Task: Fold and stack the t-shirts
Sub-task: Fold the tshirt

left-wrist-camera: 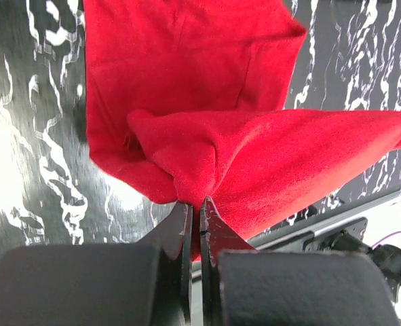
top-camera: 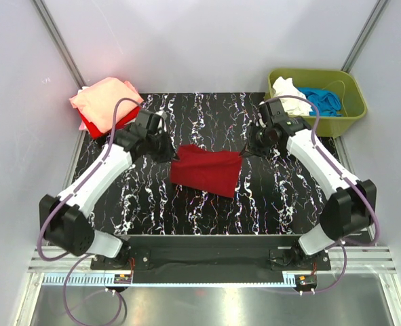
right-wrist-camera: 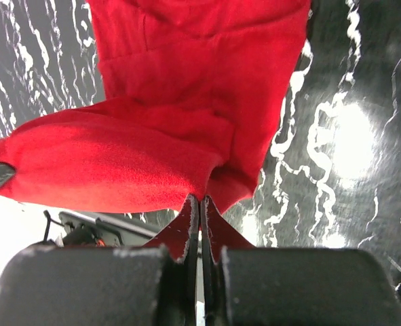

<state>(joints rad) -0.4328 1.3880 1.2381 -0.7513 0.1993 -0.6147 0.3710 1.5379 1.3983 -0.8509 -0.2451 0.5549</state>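
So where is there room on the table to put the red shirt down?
Bare table at the far middle, between the folded pile and the green tub, and along the near edge below the dark red shirt. Crowded: the far-left corner and the middle.

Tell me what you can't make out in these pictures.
- Top view: tees under the salmon tee are mostly covered; their count is unclear.
- Top view: the tub wall and white tee hide what lies deeper.
- Wrist views: folds hide which part of the red tee the left gripper and right gripper pinch.
- Wrist views: salmon tee and tub are out of frame.
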